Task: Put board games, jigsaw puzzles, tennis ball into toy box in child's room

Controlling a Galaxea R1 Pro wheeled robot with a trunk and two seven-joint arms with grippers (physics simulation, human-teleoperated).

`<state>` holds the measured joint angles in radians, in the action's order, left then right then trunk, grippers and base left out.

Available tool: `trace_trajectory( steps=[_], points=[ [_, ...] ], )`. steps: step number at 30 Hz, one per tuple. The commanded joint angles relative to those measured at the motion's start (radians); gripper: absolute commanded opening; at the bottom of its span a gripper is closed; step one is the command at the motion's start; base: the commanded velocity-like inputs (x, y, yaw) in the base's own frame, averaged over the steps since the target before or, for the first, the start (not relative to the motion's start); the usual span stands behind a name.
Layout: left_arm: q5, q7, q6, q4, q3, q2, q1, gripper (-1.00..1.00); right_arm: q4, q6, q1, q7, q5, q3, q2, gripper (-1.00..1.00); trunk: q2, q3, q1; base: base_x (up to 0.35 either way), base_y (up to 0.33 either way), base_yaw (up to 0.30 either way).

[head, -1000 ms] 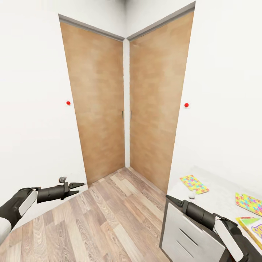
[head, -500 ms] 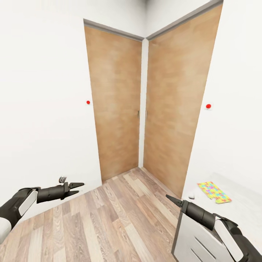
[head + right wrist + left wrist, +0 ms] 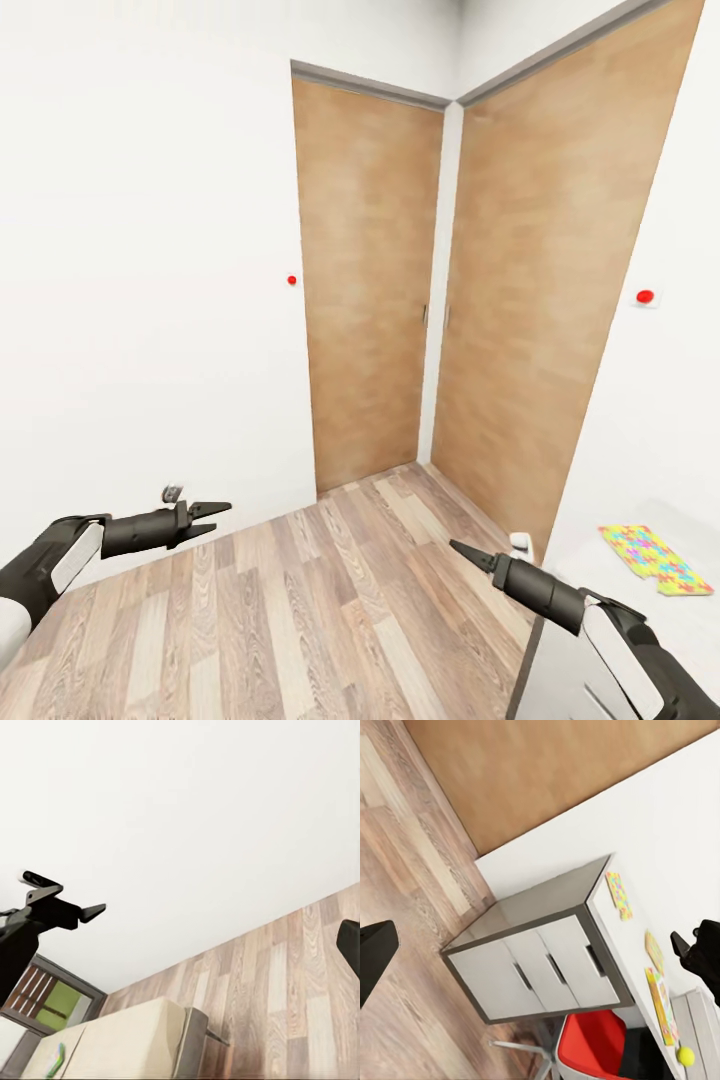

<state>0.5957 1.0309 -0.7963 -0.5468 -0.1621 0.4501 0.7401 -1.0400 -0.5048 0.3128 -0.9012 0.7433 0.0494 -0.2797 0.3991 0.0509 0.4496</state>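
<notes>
A colourful jigsaw puzzle [image 3: 655, 560] lies on the white table [image 3: 610, 590] at the lower right of the head view. The left wrist view takes in part of the table [image 3: 607, 937] from the side: two jigsaw puzzles [image 3: 619, 894] [image 3: 654, 951], a board game [image 3: 662, 1003] and the yellow tennis ball [image 3: 685, 1055] lie in a row along it. My left gripper [image 3: 207, 516] hangs open over the floor by the left wall, holding nothing. My right gripper [image 3: 466, 553] is open too, empty, in front of the table's near corner.
Two brown wooden doors [image 3: 370, 280] meet in the room's corner ahead, above wood flooring [image 3: 330, 600]. The table has a grey drawer unit [image 3: 540, 971] and a red chair [image 3: 592, 1050] beside it. A beige bed [image 3: 127, 1035] and a window show in the right wrist view.
The whole head view has swung left: doors and table slid toward the right edge, and the second puzzle and board game left the picture. Both arms hold the same pose.
</notes>
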Motion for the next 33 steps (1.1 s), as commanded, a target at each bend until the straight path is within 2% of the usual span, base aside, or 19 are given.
trace_trajectory(
  steps=[1, 17, 33],
  points=[
    [0.007, 0.000, -0.006, 0.001, -0.005, 0.001, 0.001, 1.00, 0.000, -0.008, 0.000, 0.002, 0.010, 0.003, -0.001, 1.00, 0.001, 0.000, 0.000, 0.000, 0.000, 0.288],
    [0.007, 0.000, -0.007, 0.001, -0.005, 0.001, 0.001, 1.00, 0.000, -0.006, 0.000, 0.003, 0.010, 0.007, -0.001, 1.00, 0.001, 0.000, 0.000, 0.000, 0.000, 0.099],
    [0.007, 0.000, -0.007, 0.001, -0.005, 0.001, 0.001, 1.00, -0.001, -0.006, 0.000, 0.025, 0.009, 0.010, -0.001, 1.00, 0.001, 0.000, 0.000, 0.000, 0.000, 0.264]
  ],
)
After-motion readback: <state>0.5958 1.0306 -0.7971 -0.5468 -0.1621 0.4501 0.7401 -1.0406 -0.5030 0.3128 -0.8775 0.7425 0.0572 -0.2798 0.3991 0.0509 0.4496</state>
